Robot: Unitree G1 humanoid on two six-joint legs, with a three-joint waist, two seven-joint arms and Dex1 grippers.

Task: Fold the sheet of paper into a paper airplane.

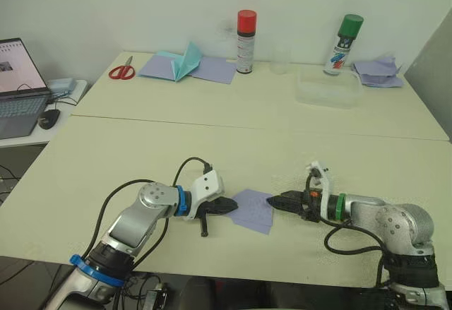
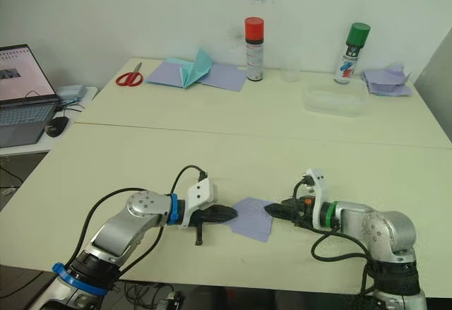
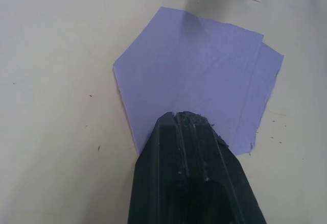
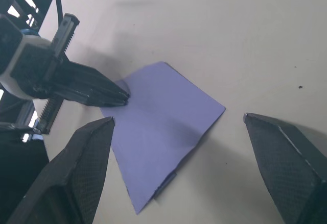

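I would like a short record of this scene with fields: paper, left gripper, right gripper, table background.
paper: the sheet of paper, lavender, partly folded, flat on the table
left gripper: left gripper, fingers closed, tip pressing on one edge of the sheet
right gripper: right gripper, fingers open, at the opposite edge
table background: scissors, teal paper shape, two spray cans, clear tray

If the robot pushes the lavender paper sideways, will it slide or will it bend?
The paper lies flat and thin on the smooth table, so it would probably slide. The left gripper, shut, presses one edge, so it may buckle there. Its folded layers likely stiffen it slightly.
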